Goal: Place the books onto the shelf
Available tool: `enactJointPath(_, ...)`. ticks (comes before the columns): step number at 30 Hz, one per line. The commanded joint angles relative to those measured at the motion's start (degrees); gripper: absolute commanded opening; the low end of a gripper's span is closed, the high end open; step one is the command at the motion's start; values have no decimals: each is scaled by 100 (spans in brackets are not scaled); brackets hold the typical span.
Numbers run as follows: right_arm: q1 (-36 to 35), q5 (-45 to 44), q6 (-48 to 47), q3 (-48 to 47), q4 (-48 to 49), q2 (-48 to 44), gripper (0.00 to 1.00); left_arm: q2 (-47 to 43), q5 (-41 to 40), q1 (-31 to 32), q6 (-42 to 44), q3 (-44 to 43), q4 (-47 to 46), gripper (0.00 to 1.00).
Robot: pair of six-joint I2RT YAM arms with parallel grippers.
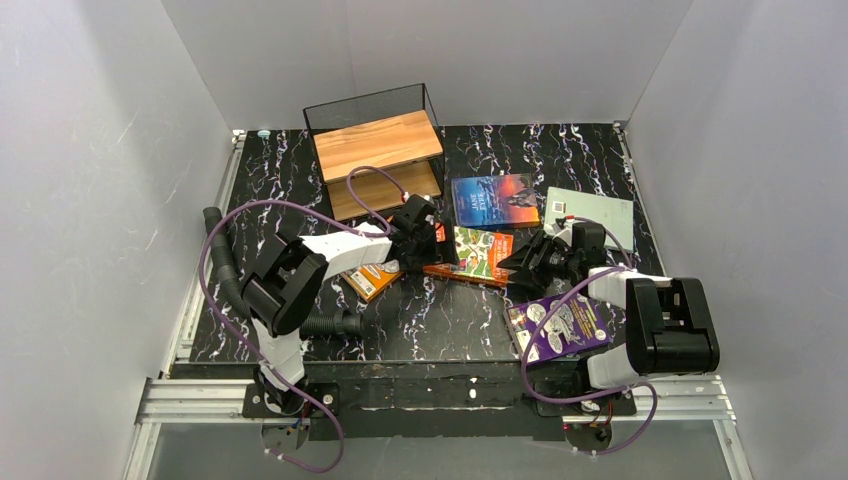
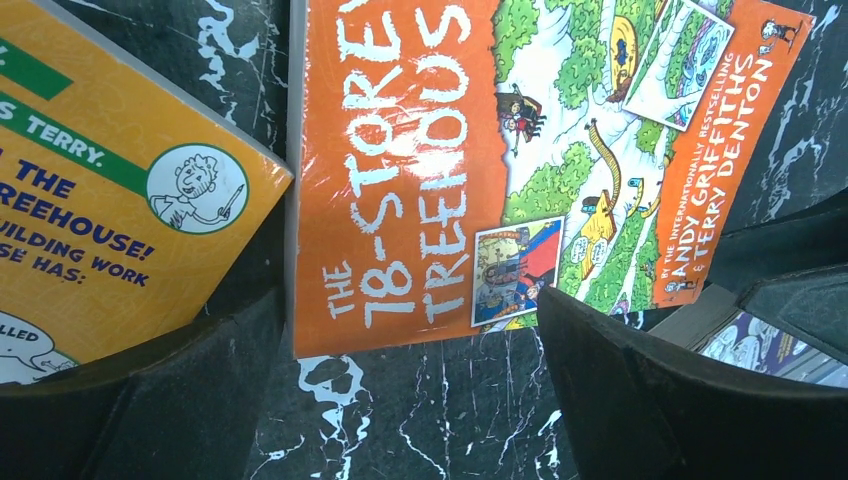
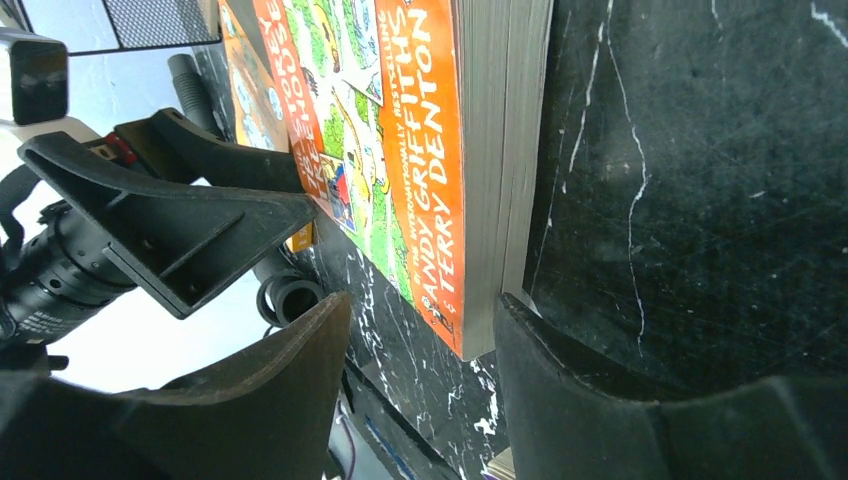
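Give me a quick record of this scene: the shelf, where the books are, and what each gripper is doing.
shelf: no book visible on it
on table: yellow book, treehouse book, blue book, grey-green book, purple book
left gripper: open, above treehouse book's left end
right gripper: open, straddling treehouse book's edge

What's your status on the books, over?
Left gripper open over red-green book. Right gripper open, astride its edge. Shelf bare. Left arm's cable loops before shelf.
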State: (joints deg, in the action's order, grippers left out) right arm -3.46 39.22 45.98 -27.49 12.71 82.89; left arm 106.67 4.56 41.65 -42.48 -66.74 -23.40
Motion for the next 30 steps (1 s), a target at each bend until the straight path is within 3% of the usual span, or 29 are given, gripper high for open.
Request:
enactJointPath(1, -23, 608, 302, 42, 654, -208, 59, -1, 509, 28, -386, 260, -414, 96)
enactJointPath(7, -23, 580, 156, 58, 40, -819, 47, -353, 710, 38, -549, 541, -434, 93)
enactJointPath(21, -21, 696, 400, 145, 15, -1109, 51, -388, 824, 266, -504, 449, -175, 90)
enactJointPath(26, -23, 586, 422, 166, -183, -1256, 54, -672, 583, 367, 98, 427, 256, 91)
enactJointPath(30, -23, 1075, 994, 263, 479, -1245, 54, -750, 550, 516, 692, 267, 740, 94)
